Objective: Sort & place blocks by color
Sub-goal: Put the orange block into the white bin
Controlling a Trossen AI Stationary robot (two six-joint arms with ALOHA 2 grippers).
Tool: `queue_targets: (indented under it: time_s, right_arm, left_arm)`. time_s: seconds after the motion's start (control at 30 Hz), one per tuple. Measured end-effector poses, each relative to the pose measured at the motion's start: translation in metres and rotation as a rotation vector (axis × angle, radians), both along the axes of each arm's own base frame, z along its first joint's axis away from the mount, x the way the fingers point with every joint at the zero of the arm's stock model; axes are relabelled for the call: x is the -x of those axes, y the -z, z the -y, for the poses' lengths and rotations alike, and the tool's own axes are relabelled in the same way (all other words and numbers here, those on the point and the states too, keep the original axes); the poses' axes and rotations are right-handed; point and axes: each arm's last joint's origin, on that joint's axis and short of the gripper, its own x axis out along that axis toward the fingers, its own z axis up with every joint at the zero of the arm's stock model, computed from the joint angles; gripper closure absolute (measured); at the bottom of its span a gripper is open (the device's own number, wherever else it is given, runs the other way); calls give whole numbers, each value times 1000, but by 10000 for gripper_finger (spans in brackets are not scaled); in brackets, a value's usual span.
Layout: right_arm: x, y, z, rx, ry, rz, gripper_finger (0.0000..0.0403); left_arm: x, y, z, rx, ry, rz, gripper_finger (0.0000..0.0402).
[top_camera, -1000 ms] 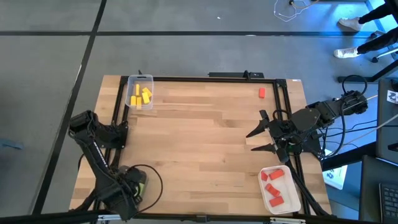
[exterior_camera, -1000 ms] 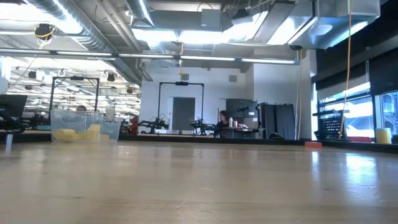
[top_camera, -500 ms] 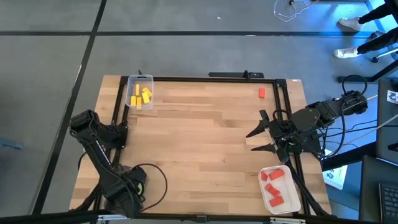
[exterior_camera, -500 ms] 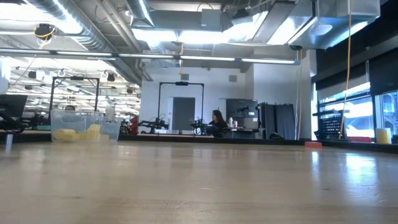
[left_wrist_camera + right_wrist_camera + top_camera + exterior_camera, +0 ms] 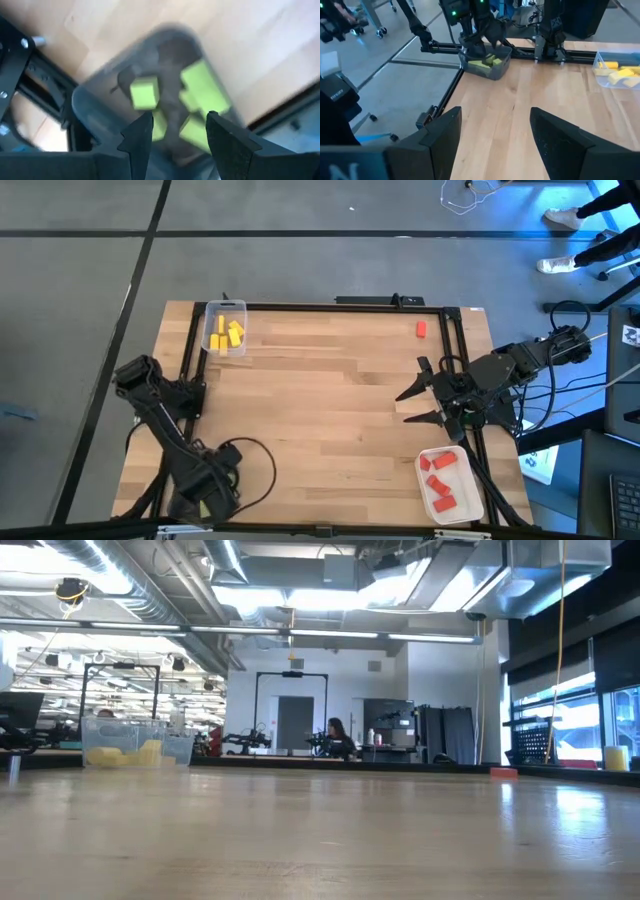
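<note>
My left gripper [image 5: 177,125] is open and points down over a tray [image 5: 95,100] at the table's near-left corner. Several light green blocks [image 5: 200,90] lie in that tray, and the fingers touch none of them. In the high view the left arm [image 5: 205,480] hides the tray. My right gripper [image 5: 415,405] is open and empty at the table's right side. One red block [image 5: 421,329] lies on the bare wood near the far-right corner. Several yellow blocks [image 5: 225,335] lie in a clear tray [image 5: 226,306] at the far left. Red blocks [image 5: 440,478] lie in a white tray [image 5: 470,502] at the near right.
A black frame rail [image 5: 330,307] runs around the table. In the right wrist view the left arm [image 5: 480,30] stands over the green-block tray [image 5: 492,70]. The wood in the middle [image 5: 320,410] is bare. A person [image 5: 333,735] moves in the room behind.
My left arm's wrist has shifted a little toward the table's right, over the near-left corner, and its cable loop has moved with it. The person in the background has walked leftward.
</note>
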Motion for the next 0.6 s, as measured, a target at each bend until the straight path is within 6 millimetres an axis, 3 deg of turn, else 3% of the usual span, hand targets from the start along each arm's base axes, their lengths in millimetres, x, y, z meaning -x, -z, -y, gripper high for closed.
queue_targets:
  time_s: [0.3,0.5,0.6]
  right_arm:
    - [-8,2,-3,-85,64,-28,166]
    - [-16,6,20,-265,634,0,166]
    - [-17,11,41,-247,839,-4,166]
  left_arm:
    - [-39,-11,-40,-75,-169,192,226]
    - [-62,-24,-82,-168,-215,320,226]
    - [-71,-31,-104,-215,-209,361,226]
